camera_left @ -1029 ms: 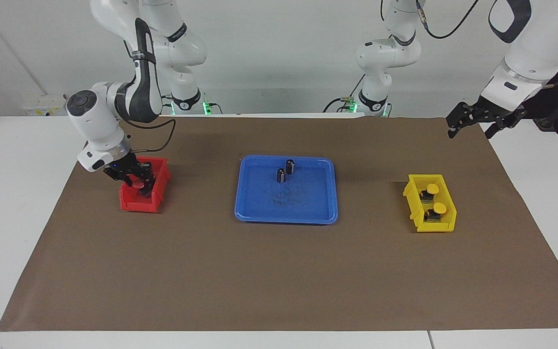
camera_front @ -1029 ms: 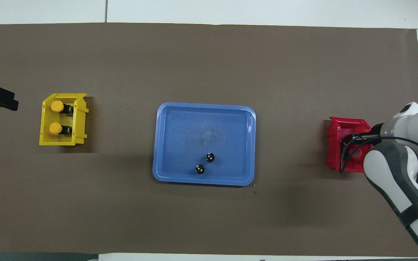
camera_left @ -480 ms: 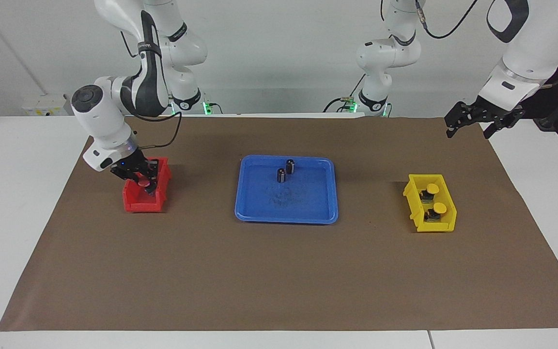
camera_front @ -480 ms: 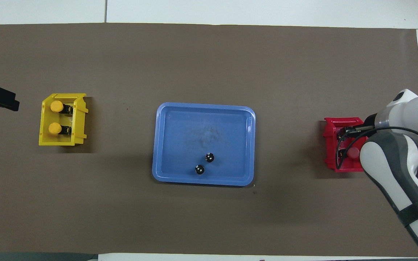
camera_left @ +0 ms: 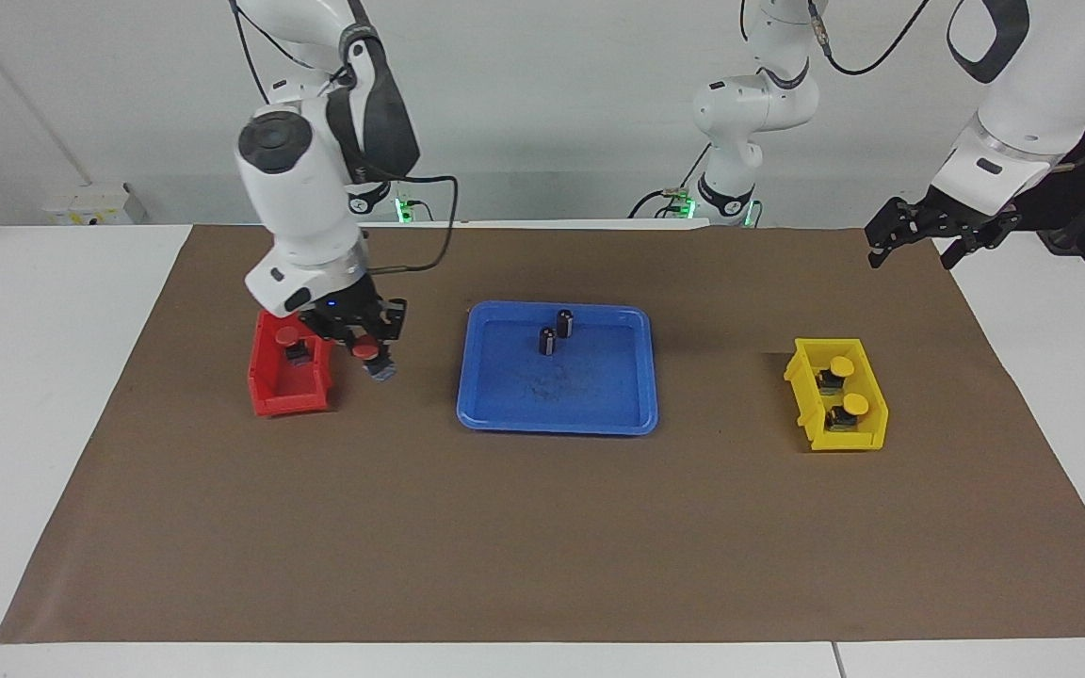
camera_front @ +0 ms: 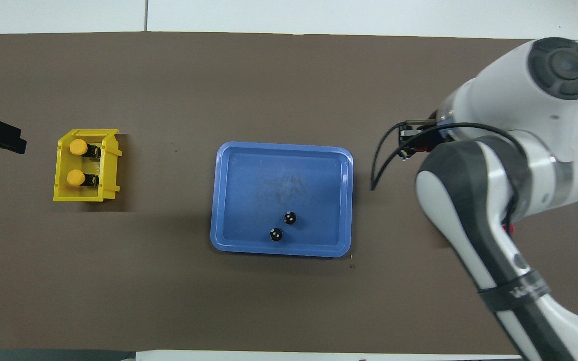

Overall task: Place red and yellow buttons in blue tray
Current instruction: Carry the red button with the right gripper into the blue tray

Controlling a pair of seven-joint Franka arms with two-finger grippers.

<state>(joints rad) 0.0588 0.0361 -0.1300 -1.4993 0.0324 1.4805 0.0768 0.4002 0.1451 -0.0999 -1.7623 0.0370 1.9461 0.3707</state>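
My right gripper [camera_left: 369, 355] is shut on a red button [camera_left: 368, 351] and holds it in the air over the mat between the red bin [camera_left: 286, 397] and the blue tray [camera_left: 557, 426]. A second red button [camera_left: 288, 336] sits in the red bin. Two yellow buttons [camera_left: 841, 366] [camera_left: 854, 405] lie in the yellow bin [camera_left: 844, 439]; they also show in the overhead view [camera_front: 78, 147] [camera_front: 75, 177]. In the overhead view the right arm hides the held button and most of the red bin. My left gripper [camera_left: 914, 249] waits open in the air at the left arm's end of the mat.
Two small black capless cylinders [camera_left: 563, 323] [camera_left: 547, 341] stand in the blue tray [camera_front: 281, 250], in the part nearer the robots. The yellow bin [camera_front: 86, 196] stands toward the left arm's end. A brown mat [camera_left: 542, 537] covers the table.
My right gripper has lifted a red button out of the red bin and carried it toward the blue tray. The red bin shifted slightly. The left arm has hardly moved.
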